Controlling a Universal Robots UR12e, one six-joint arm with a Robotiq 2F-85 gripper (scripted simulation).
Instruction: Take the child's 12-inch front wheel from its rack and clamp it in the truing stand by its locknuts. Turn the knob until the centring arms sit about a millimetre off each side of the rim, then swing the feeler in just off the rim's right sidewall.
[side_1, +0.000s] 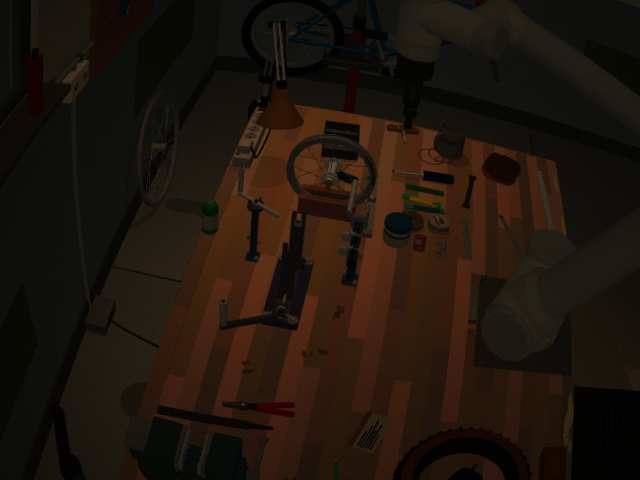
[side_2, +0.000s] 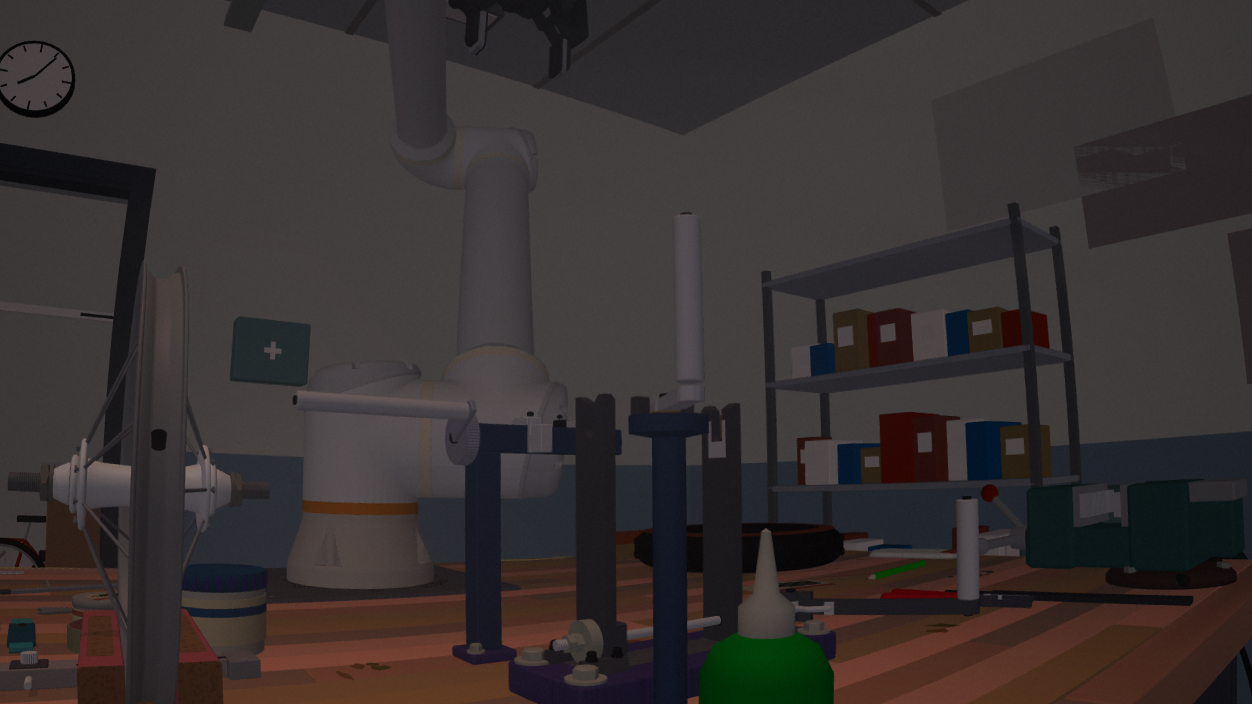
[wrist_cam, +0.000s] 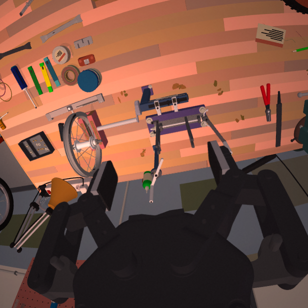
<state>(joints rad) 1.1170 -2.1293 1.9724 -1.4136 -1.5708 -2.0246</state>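
Observation:
On the far half of the wooden bench the small spoked wheel (side_1: 332, 168) (side_2: 153, 490) (wrist_cam: 82, 143) stands upright in its red block rack (side_1: 324, 202), axle ends sticking out either side. Just nearer on the bench is the truing stand (side_1: 289, 274) (side_2: 652, 525) (wrist_cam: 175, 119), a purple base with dark uprights, a crank handle (side_1: 243, 318) and blue arm posts; nothing sits in it. My gripper (side_2: 516, 26) (wrist_cam: 162, 169) hangs open and empty high above the bench, well clear of wheel and stand.
A blue tin (side_1: 398, 227) sits right of the stand among tape rolls, markers and wrenches. A green oil bottle (side_1: 209, 216), an orange lamp (side_1: 279, 111), red pliers (side_1: 266, 407) and a green vice (side_2: 1138, 524) ring the bench. The arm's base (side_1: 522, 315) stands at right.

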